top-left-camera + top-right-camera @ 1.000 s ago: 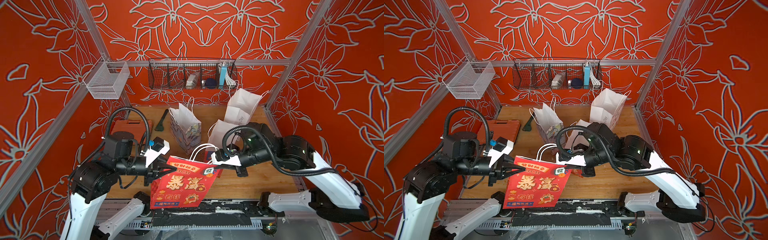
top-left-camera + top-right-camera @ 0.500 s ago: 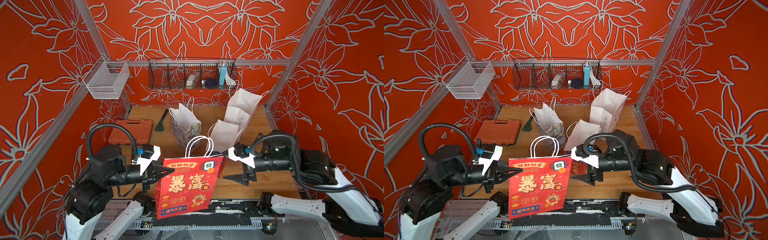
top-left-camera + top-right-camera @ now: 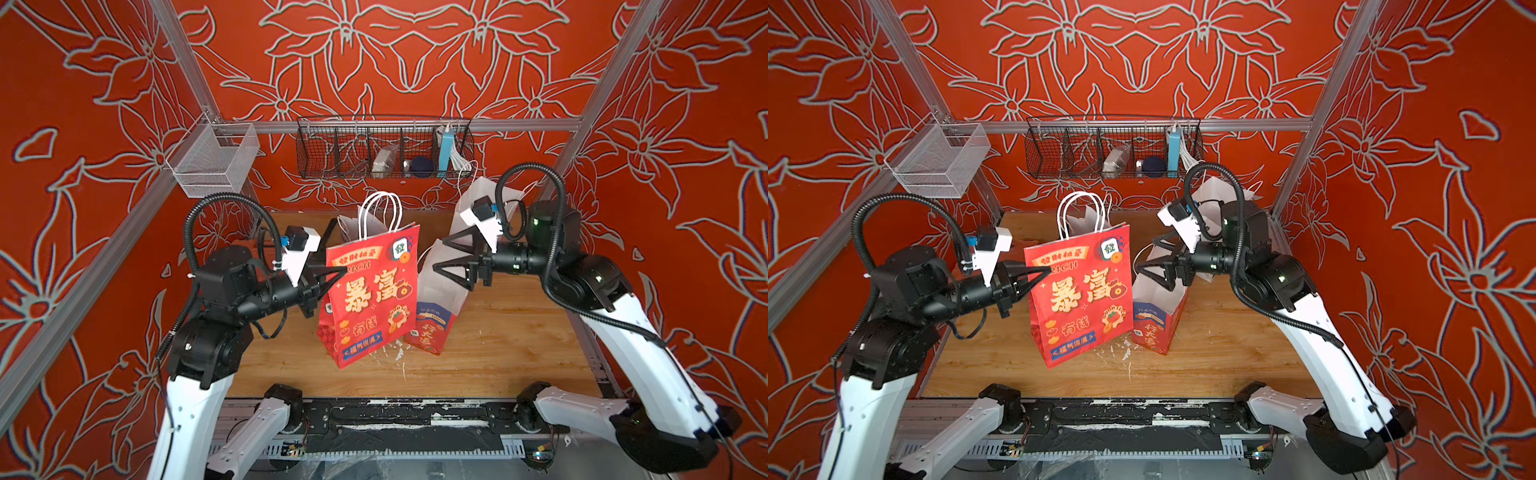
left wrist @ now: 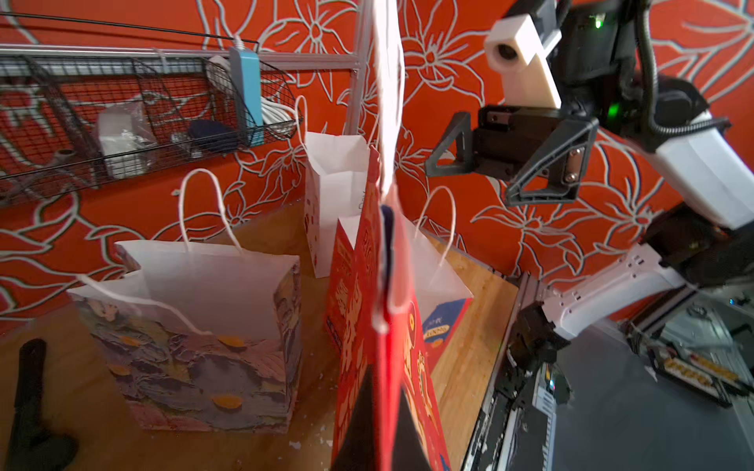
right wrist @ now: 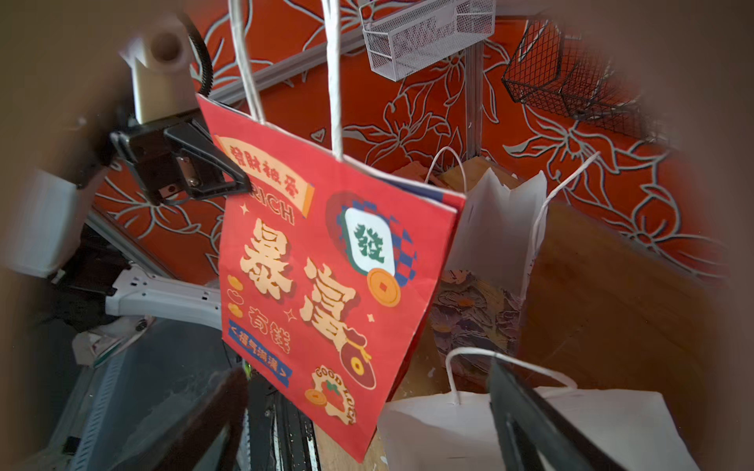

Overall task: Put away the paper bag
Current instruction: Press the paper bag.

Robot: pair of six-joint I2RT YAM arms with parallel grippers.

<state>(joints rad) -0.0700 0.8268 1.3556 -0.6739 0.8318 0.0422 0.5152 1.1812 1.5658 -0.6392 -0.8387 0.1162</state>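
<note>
L hand (image 3: 338, 272) pinches red paper bag (image 3: 370, 299) at upper side edge; R hand (image 3: 439, 254) spread wide, apart from bag.

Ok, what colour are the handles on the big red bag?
White. The handles of the red bag show best in the top left and top right views.

The wooden table (image 3: 498, 345) carries three paper bags standing upright with mouths open. A painted-pattern bag (image 4: 196, 359) stands toward the back, a plain white bag (image 4: 330, 195) in the far right corner, and a smaller red-and-blue bag (image 3: 436, 328) near the middle. White flecks (image 3: 390, 353) lie scattered just in front of it. A black tool (image 4: 28, 387) lies beside the patterned bag. A red paper bag (image 3: 370, 299) hangs over the front part (whether its bottom touches the wood cannot be told).
</note>
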